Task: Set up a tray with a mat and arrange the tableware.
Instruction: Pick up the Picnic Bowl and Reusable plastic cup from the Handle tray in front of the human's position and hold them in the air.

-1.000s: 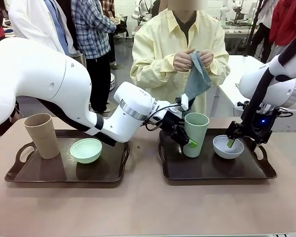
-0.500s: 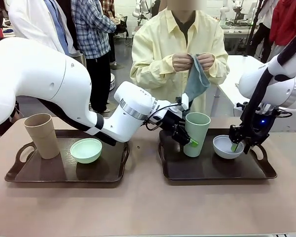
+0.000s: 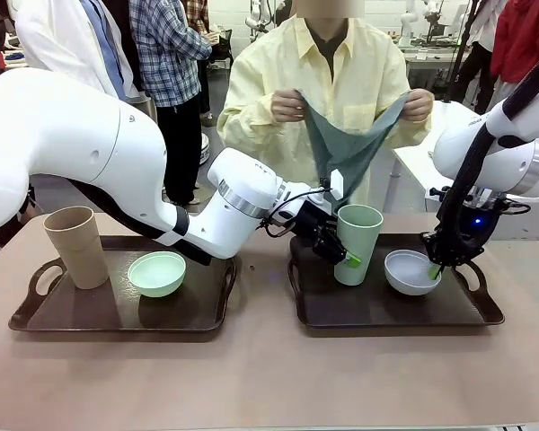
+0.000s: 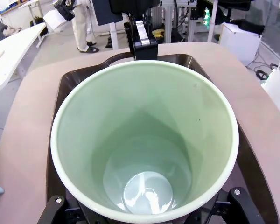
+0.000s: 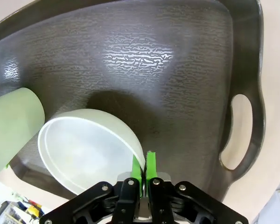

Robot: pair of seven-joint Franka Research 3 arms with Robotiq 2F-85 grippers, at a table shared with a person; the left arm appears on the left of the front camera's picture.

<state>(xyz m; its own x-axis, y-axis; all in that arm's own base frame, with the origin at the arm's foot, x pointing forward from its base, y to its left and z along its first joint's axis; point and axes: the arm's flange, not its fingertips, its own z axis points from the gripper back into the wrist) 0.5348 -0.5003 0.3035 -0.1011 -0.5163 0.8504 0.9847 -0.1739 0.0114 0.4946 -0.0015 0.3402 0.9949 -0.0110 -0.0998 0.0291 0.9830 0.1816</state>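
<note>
A robotics lab: a white left arm (image 3: 63,153) and right arm (image 3: 503,153) flank a shared table (image 3: 251,377). Onlookers (image 3: 166,54) stand at eleven o'clock and a white workbench (image 3: 431,135) at two o'clock, on bare grey floor (image 4: 56,60).

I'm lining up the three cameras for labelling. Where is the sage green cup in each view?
Front view: the sage green cup stands right of centre, at the left end of the dark brown tray.
Left wrist view: it fills the middle, seen from above into its mouth.
Right wrist view: a slice of its side at the left edge, beside the white bowl.
Shared landmark: the tray under it.
</note>
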